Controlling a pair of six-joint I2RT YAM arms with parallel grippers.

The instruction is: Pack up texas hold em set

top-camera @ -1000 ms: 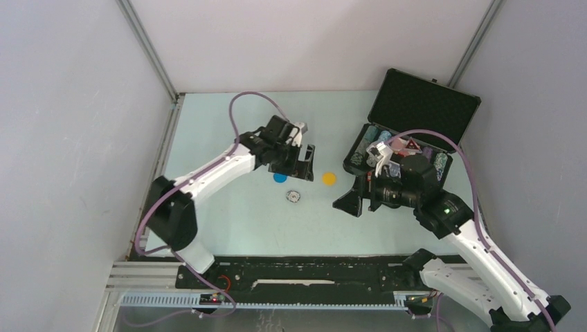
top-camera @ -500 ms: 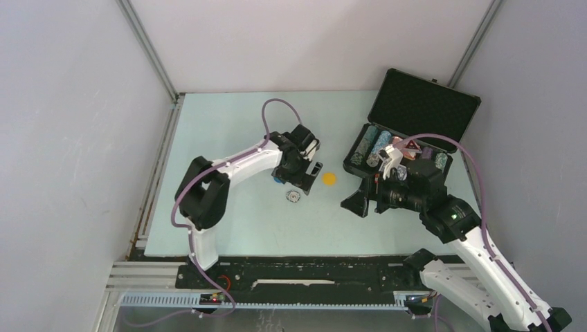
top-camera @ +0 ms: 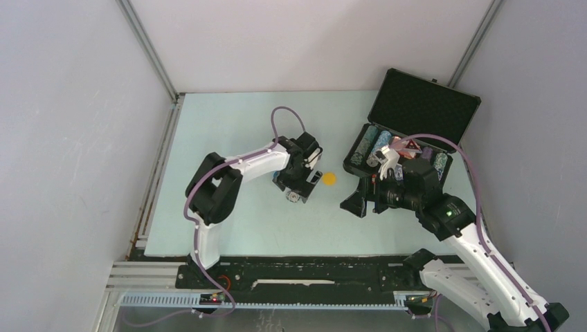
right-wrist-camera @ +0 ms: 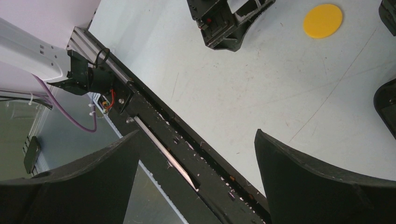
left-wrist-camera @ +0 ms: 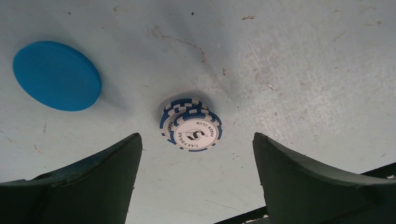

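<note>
Currently I see the briefcase (top-camera: 423, 104) open, chip rows (top-camera: 369, 146) and red triangle (top-camera: 412, 145) inside; left gripper (left-wrist-camera: 196, 140) gapes facing a loose chip stack (left-wrist-camera: 191, 130), right gripper (right-wrist-camera: 196, 140) gapes empty.

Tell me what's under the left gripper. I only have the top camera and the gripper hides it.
Observer: A short stack of blue-and-white chips lies on the table between the open fingers of the left gripper. Neither finger touches it.
Operator: Blue disc? Can't find it.
Observer: It's there. The blue disc lies flat on the table, apart from the stack, off to one side.
Operator: Right gripper carrying anything?
Observer: No. The right gripper is open, with nothing between its fingers.
</note>
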